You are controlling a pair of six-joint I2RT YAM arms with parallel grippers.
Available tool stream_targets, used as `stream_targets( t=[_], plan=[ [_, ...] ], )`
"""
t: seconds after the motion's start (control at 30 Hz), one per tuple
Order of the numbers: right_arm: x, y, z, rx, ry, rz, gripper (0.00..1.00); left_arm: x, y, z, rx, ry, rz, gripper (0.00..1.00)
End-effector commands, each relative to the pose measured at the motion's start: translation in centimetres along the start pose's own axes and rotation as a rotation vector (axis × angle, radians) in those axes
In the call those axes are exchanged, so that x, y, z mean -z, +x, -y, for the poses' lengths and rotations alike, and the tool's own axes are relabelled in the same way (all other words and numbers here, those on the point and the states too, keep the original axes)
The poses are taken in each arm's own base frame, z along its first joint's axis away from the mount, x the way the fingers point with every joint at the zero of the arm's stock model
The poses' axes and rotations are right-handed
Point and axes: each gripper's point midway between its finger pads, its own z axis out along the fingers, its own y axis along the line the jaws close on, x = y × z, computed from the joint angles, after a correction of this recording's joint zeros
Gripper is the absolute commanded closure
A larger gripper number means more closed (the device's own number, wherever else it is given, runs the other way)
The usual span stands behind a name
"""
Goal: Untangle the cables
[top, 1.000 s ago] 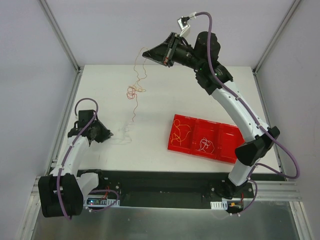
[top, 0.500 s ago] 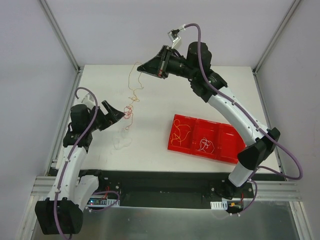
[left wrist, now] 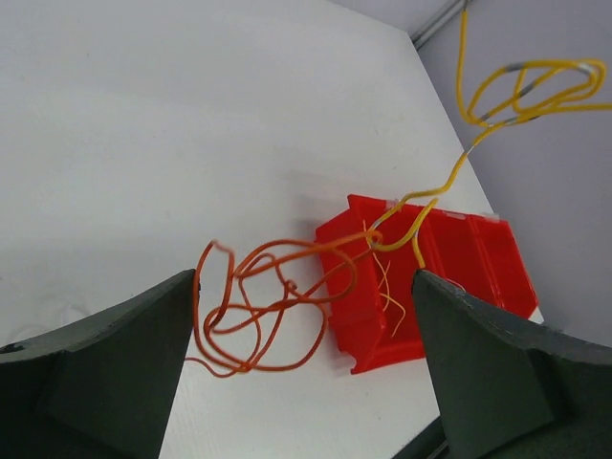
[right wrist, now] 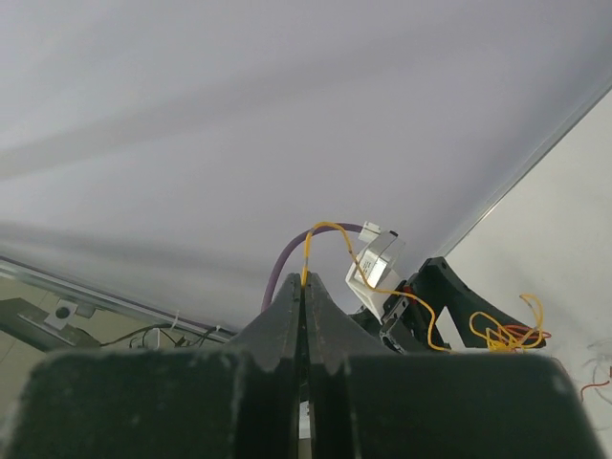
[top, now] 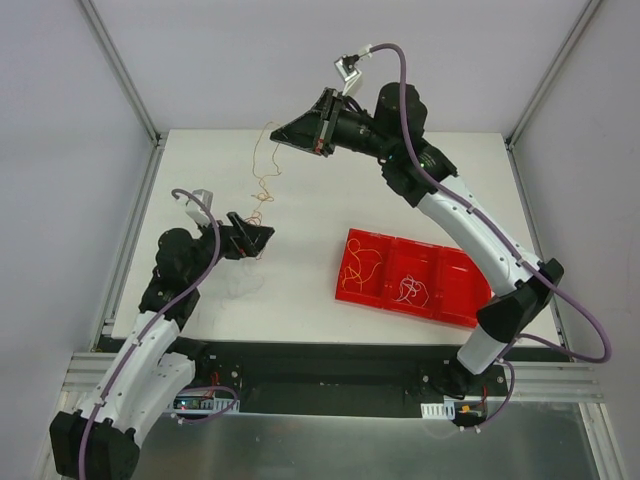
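The red tray [top: 462, 290] lay on the table [top: 200, 160] at your right side, in front of the right arm. It had three compartments in a row. In the left compartment lay a few orange-yellow strands [top: 362, 265]. In the middle compartment lay a small bunch of white and reddish strands [top: 410, 290].

Your right gripper [top: 279, 137] was raised high over the far part of the table. Its fingers [right wrist: 277, 325] were pressed together on a yellow cable [right wrist: 330, 229], which came out at their tips. From there the yellow cable hung down in loose curls and joined a small orange-red tangle [left wrist: 273, 306]. The tangle was to the left of the tray and well apart from it, just at the tip of your left gripper [top: 262, 240]. I could not tell whether its lowest loops touched the table.

The fingers [left wrist: 105, 373] of your left gripper were wide apart. In the left wrist view the tangle showed in the gap between them, with the yellow cable rising up and to the right. I could not tell whether the tangle touched either finger or only hung in front of them.
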Motion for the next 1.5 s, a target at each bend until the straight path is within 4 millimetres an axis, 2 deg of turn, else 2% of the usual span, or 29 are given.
stream_targets(
  t=[0.0, 0.1, 0.17, 0.23, 0.3, 0.37, 0.47, 0.53, 0.57, 0.6, 0.67, 0.77, 0.87, 0.97, 1.03, 1.13, 1.27, 1.33, 1.47],
  plan=[
    [2.0, -1.2, -5.6, 0.069, -0.106, 0.06, 1.0, -1.0, -3.3, 0.6, -0.122, 0.022, 0.158, 0.07],
    [2.0, -1.0, -6.2, 0.075, -0.115, 0.064, 1.0, -1.9, -2.9, 0.6, -0.108, 0.048, 0.145, 0.07],
    [2.0, -1.2, -6.6, 0.076, -0.122, 0.067, 1.0, -2.7, -2.3, 0.9, -0.078, 0.082, 0.12, 0.12],
    [2.0, -1.1, -7.0, 0.078, -0.128, 0.069, 1.0, -3.5, -1.9, -0.2, -0.025, 0.037, 0.102, 0.36],
    [2.2, -0.9, -7.6, 0.083, -0.138, 0.071, 1.0, -4.2, -1.3, -1.8, 0.013, -0.035, 0.074, 0.48],
    [2.5, -1.0, -8.1, 0.087, -0.146, 0.074, 1.0, -4.7, -0.7, -2.6, 0.05, -0.061, 0.066, 0.53],
    [3.2, -1.0, -8.9, 0.1, -0.153, 0.086, 0.99, -5.6, -0.3, -2.4, 0.092, -0.024, 0.059, 0.7],
    [3.6, -0.9, -9.1, 0.107, -0.151, 0.093, 1.0, -6.0, 0.0, -1.6, 0.109, 0.027, 0.031, 0.85],
    [3.7, -0.8, -9.1, 0.109, -0.149, 0.093, 1.0, -6.1, 0.3, -1.2, 0.107, 0.051, 0.012, 0.97],
    [3.9, -1.0, -9.3, 0.114, -0.15, 0.1, 1.0, -6.2, 0.4, -1.3, 0.108, 0.046, 0.003, 1.0],
    [4.3, -1.0, -9.5, 0.127, -0.148, 0.102, 1.0, -6.3, 0.9, -2.7, 0.128, -0.023, 0.003, 1.0],
    [5.0, -1.4, -9.8, 0.162, -0.119, 0.116, 1.0, -5.3, 3.2, -7.8, 0.216, -0.284, -0.036, 1.0],
    [5.8, -2.2, -10.3, 0.188, -0.101, 0.126, 1.0, -2.7, 6.3, -12.8, 0.291, -0.542, -0.118, 1.0],
    [6.7, -2.5, -10.7, 0.217, -0.092, 0.128, 0.99, -0.4, 8.2, -15.2, 0.349, -0.621, -0.151, 1.0],
    [7.4, -2.5, -10.3, 0.236, -0.069, 0.134, 1.0, 0.9, 8.6, -15.9, 0.339, -0.655, -0.142, 1.0],
    [9.1, -3.3, -9.8, 0.262, -0.025, 0.176, 1.0, 2.2, 8.3, -16.4, 0.3, -0.699, -0.117, 1.0],
    [12.4, -3.6, -9.8, 0.339, 0.038, 0.219, 1.0, 2.6, 7.2, -16.2, 0.277, -0.713, -0.101, 1.0],
    [13.8, -2.3, -7.8, 0.36, 0.124, 0.199, 1.0, 2.4, 6.4, -15.5, 0.258, -0.693, -0.108, 1.0],
    [15.7, 2.3, -0.6, 0.338, 0.289, 0.134, 1.0, 1.3, 3.8, -12.2, 0.213, -0.569, -0.139, 1.0]
  ],
)
